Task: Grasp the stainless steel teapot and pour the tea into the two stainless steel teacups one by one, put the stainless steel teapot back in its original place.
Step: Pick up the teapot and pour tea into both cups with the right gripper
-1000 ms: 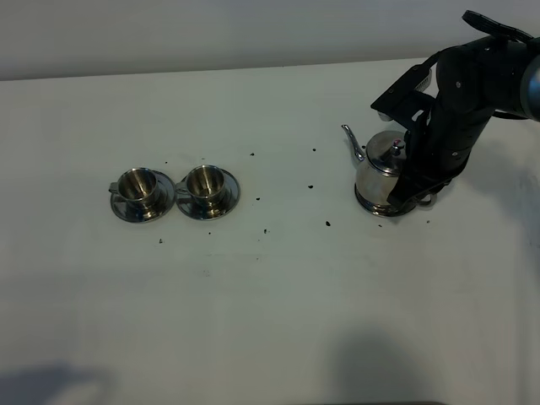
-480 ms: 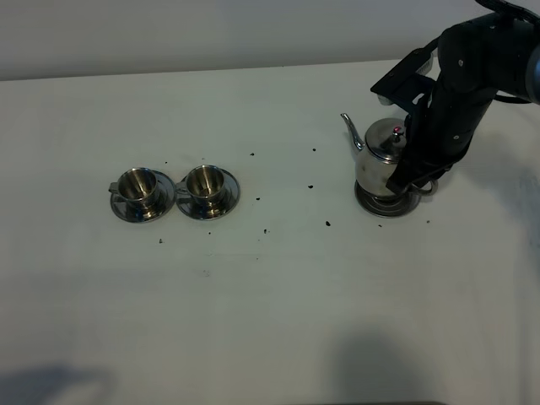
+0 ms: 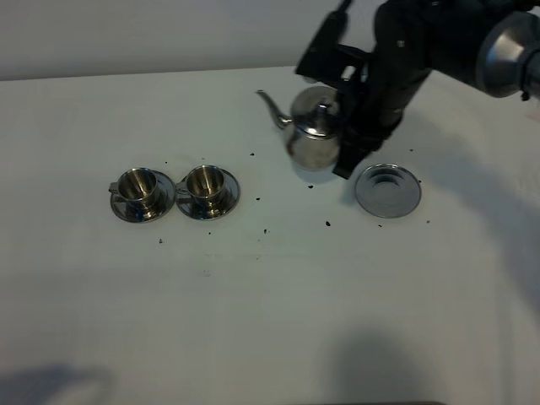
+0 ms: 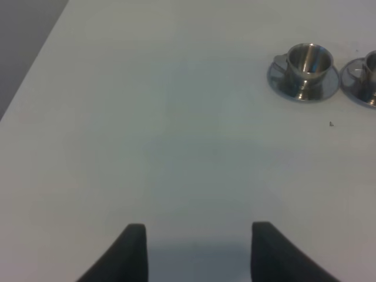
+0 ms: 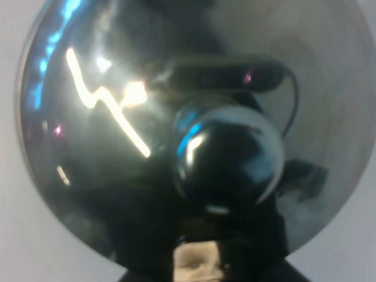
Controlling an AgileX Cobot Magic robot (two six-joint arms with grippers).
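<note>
The left end effector (image 4: 198,252) hovers high over a bare part of the counter (image 3: 253,321), far from the round steel stand (image 3: 387,190). Its two fingers are spread apart and nothing is between them.

The two stainless steel teacups (image 3: 139,187) (image 3: 205,186) sit on their saucers side by side, well apart from the stand, toward the left arm's side. Whether they hold any tea cannot be told. Some small dark specks (image 3: 327,224) lie on the counter between the cups and the stand.

The stand itself is bare. The stainless steel teapot (image 3: 314,135) is off it, just beside and a little beyond it on the cup side, upright, with the spout pointing toward the cups. It seems to hang in the air. The right end effector (image 3: 348,143) is on the handle side; the arm hides the fingers, but it appears clenched on the handle. The right wrist view shows only the shiny lid and knob.

So the grasp and lift look done, and the carry is in progress. Both pours and the return to the stand are left.
</note>
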